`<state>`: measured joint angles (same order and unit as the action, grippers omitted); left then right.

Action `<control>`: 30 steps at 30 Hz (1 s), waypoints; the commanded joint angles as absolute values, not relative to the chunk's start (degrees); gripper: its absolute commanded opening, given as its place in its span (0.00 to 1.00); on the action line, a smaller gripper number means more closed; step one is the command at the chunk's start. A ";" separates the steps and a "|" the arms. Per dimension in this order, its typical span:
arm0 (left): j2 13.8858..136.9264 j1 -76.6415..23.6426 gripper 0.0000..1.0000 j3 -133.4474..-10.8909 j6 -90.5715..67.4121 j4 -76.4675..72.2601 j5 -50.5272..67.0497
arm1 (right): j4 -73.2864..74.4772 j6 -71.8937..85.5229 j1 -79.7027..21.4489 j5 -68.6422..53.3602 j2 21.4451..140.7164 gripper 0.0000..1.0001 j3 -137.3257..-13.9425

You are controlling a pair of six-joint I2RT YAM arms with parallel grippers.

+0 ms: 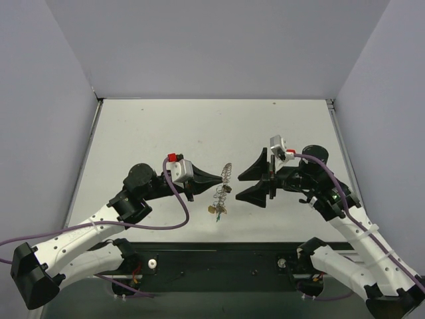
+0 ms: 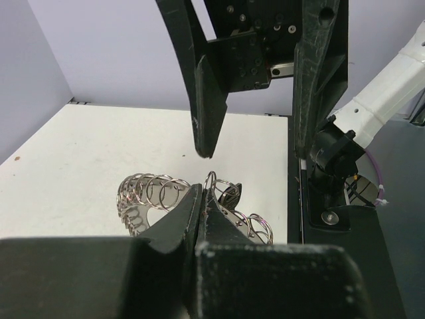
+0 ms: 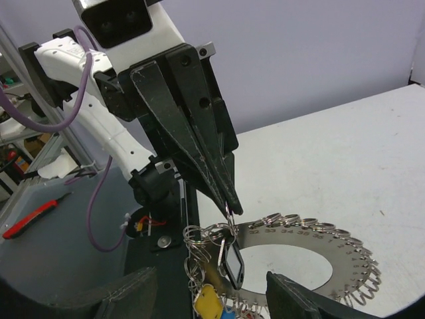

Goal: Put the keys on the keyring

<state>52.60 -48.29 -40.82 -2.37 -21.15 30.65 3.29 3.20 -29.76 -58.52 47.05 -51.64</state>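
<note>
The keyring (image 1: 226, 173), a silvery ring plate rimmed with small wire loops, hangs above the table. My left gripper (image 1: 220, 181) is shut on one small loop at its rim. The left wrist view shows the shut jaws (image 2: 201, 194) with the keyring's coils (image 2: 149, 191) on either side. In the right wrist view the left gripper's tip (image 3: 232, 202) pinches a loop above the keyring (image 3: 312, 234). A black key (image 3: 232, 263), a yellow key (image 3: 208, 303) and more keys (image 1: 217, 210) dangle below. My right gripper (image 1: 240, 187) is open and empty, just right of the ring, its fingers (image 3: 126, 294) wide apart.
The white table (image 1: 166, 133) is walled in by grey panels at the back and sides. A black base plate (image 1: 219, 259) runs along the near edge between the arm bases. Purple cables (image 1: 176, 199) loop off the left arm.
</note>
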 commanded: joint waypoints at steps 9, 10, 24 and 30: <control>51.77 -48.34 0.00 -41.66 -2.90 -26.54 31.11 | 2.55 -1.14 -37.62 -45.09 49.66 0.67 -51.77; 51.77 -48.34 0.00 -41.75 -2.81 -26.46 31.03 | 2.20 -1.06 -37.62 -44.39 50.18 0.65 -51.94; 51.94 -48.34 0.00 -41.31 -3.34 -27.24 30.94 | 0.70 0.00 -37.88 -45.35 53.08 0.15 -52.56; 51.94 -48.34 0.00 -41.13 -4.04 -28.91 30.94 | 2.37 -0.44 -37.88 -46.23 53.26 0.00 -52.47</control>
